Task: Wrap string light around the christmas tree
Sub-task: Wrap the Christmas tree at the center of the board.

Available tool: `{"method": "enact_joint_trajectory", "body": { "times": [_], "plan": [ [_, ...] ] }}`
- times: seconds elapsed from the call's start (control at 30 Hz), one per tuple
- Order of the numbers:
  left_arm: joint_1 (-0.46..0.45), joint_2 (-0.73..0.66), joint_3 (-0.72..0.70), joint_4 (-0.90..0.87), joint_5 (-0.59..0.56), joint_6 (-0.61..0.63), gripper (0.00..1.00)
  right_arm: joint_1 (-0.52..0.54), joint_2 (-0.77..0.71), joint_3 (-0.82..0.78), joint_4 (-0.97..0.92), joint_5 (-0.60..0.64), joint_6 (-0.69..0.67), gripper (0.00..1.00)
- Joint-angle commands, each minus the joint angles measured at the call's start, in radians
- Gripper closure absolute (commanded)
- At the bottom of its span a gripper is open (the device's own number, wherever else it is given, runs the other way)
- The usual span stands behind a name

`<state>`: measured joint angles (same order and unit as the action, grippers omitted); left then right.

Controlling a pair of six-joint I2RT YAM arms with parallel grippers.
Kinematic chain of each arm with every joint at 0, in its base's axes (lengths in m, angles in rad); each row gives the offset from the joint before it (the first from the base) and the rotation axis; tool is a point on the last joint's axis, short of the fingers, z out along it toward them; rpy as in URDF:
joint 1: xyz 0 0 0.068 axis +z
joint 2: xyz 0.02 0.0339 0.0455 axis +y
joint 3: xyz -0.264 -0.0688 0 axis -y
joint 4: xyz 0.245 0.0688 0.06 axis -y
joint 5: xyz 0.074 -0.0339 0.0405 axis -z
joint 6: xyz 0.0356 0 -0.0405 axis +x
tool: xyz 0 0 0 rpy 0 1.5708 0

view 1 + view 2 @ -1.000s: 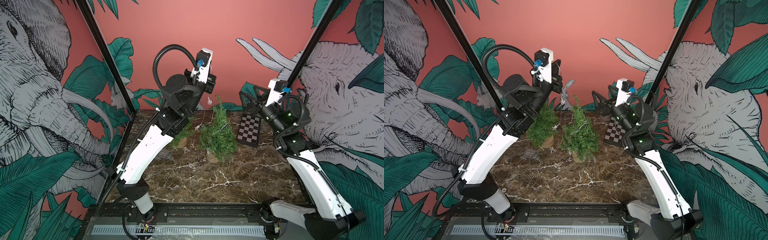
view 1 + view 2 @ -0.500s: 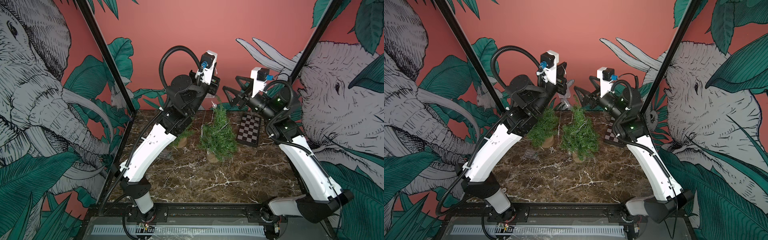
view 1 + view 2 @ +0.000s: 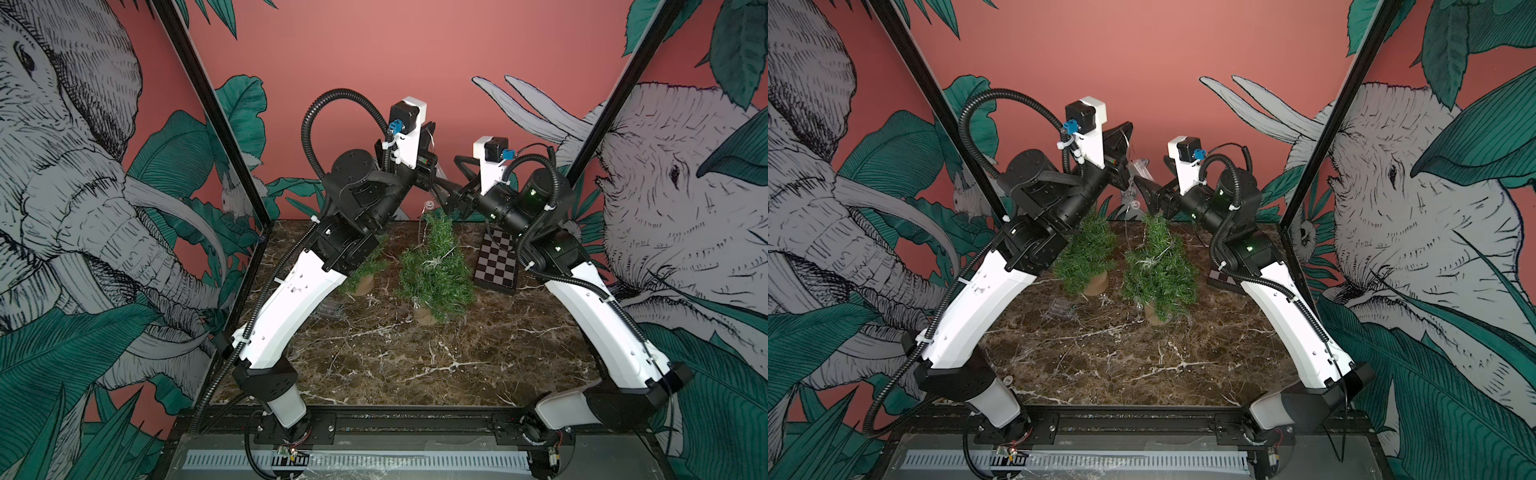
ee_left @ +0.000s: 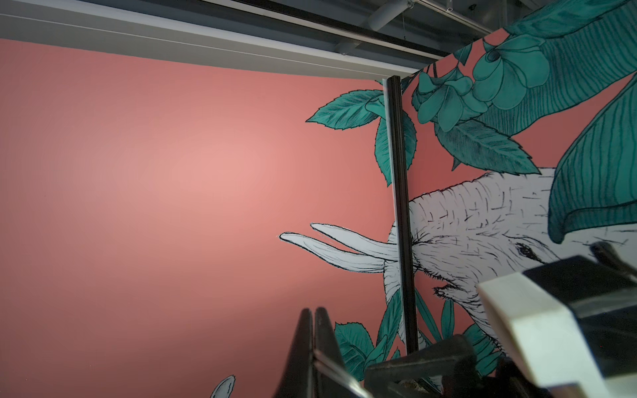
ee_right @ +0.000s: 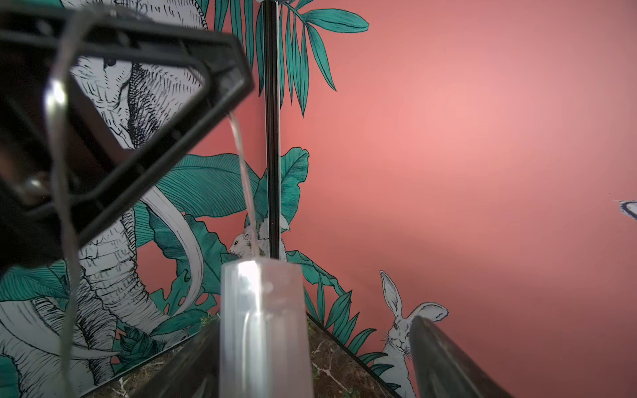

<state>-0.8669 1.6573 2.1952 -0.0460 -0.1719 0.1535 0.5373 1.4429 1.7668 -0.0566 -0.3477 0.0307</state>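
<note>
Handoff going on right above the tree

Left gripper (image 4: 313, 348) was pinched shut on the string light (image 5: 246, 186), holding it high so the wire hung clear of the branches. Right gripper (image 5: 312, 358) sat spread wide with a clear plastic piece between its fingers, not clamped, probably lining up to take over. The christmas tree (image 3: 436, 266) stood just below, strand already draped partway down.

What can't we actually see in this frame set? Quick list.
- Second tree: mostly hidden behind the left arm in a top view.
- Checkerboard: nearly all covered by the right arm in a top view.
- String light on the middle tree: wire too thin to count wraps.
- Right gripper: clear piece between open fingers, blurred; contact unclear.
- Left gripper: shut; base cut off by frame edge.
</note>
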Motion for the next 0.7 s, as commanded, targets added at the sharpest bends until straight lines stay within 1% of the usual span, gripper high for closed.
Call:
{"method": "enact_joint_trajectory", "body": {
  "times": [0.0,0.13,0.27,0.47,0.67],
  "plan": [
    [0.003,-0.055,-0.005,0.044,0.049,-0.053,1.00,0.013,0.006,0.036,0.014,-0.003,-0.041,0.15],
    [0.003,-0.060,0.001,0.028,0.069,-0.081,1.00,0.027,0.024,0.061,0.000,-0.018,-0.057,0.14],
    [0.003,-0.071,-0.002,0.014,0.078,-0.096,1.00,0.033,0.040,0.069,0.021,-0.003,-0.046,0.16],
    [0.003,-0.087,-0.006,-0.003,0.087,-0.111,1.00,0.058,0.067,0.098,0.016,-0.064,-0.070,0.18],
    [0.003,-0.097,-0.008,-0.009,0.084,-0.110,1.00,0.076,0.055,0.077,0.029,-0.119,-0.089,0.16]
  ]
}}
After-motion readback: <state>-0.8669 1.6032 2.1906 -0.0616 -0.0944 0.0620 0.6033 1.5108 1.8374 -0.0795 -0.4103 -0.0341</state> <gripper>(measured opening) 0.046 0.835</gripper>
